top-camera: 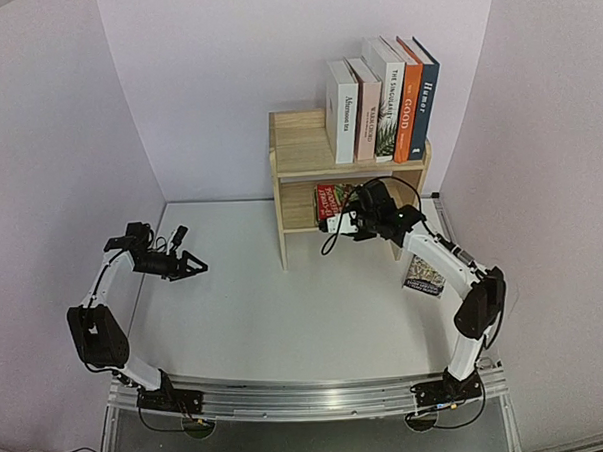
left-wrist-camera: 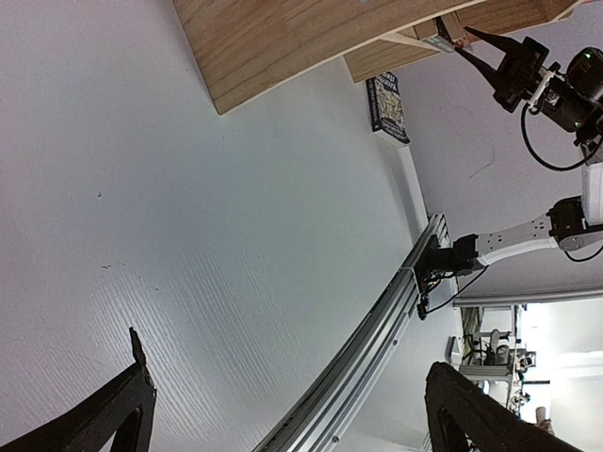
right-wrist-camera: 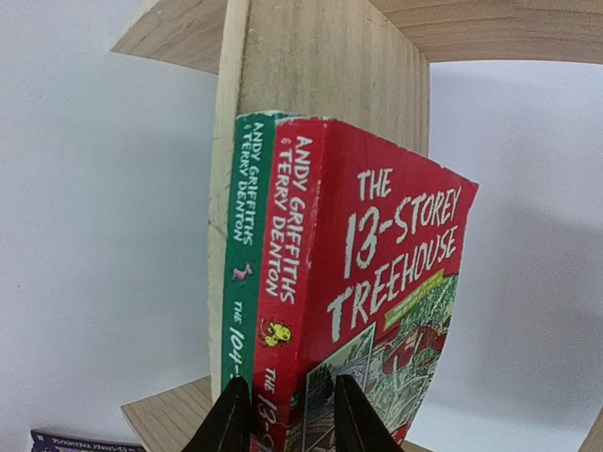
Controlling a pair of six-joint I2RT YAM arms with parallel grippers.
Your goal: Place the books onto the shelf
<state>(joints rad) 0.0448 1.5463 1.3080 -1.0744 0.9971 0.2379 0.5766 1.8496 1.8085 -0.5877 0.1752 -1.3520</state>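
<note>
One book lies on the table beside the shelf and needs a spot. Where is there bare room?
Free: the top tier's left half, between the side panel and the Afternoon tea book; the table between the left gripper and that panel. Crowded: the lower tier, where the right gripper holds the red Treehouse book.

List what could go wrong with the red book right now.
1. The right gripper straddles only the bottom edge of the red book; the thin paperback could bend or slip.
2. The green book stands right against it, so a finger may drag or tip it.
3. The last book lies on the table beside the right arm, which might sweep it.
</note>
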